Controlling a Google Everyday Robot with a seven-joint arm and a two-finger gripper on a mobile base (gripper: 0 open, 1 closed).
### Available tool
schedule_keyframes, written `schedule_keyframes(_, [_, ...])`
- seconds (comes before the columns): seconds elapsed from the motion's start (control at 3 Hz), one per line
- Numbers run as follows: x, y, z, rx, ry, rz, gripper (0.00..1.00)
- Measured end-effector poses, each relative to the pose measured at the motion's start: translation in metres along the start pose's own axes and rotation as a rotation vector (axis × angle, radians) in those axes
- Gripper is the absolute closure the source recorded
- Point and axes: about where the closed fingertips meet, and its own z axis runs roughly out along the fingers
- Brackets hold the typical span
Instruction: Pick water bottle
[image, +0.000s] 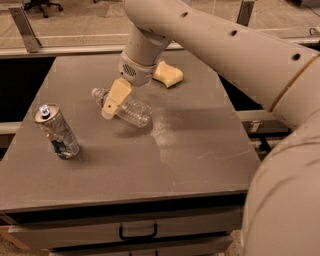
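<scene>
fingers (114, 97) of the gripper (143, 96) stand wide apart over the grey table (200, 145). one seems to touch the water bottle (132, 113), lying on its side mid-table. a printed can (56, 132) stands left, well apart.

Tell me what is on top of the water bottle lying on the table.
One finger of the open pincer is over the water bottle near its neck, hiding that part. Whether it touches cannot be seen.
</scene>
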Motion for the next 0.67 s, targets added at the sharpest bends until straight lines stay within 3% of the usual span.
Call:
schedule_keyframes(0.33, [-0.015, -0.002, 0.024, 0.044, 0.015, -0.01, 0.0])
schedule_keyframes(0.67, [-0.016, -0.002, 0.049, 0.037, 0.058, -0.021, 0.18])
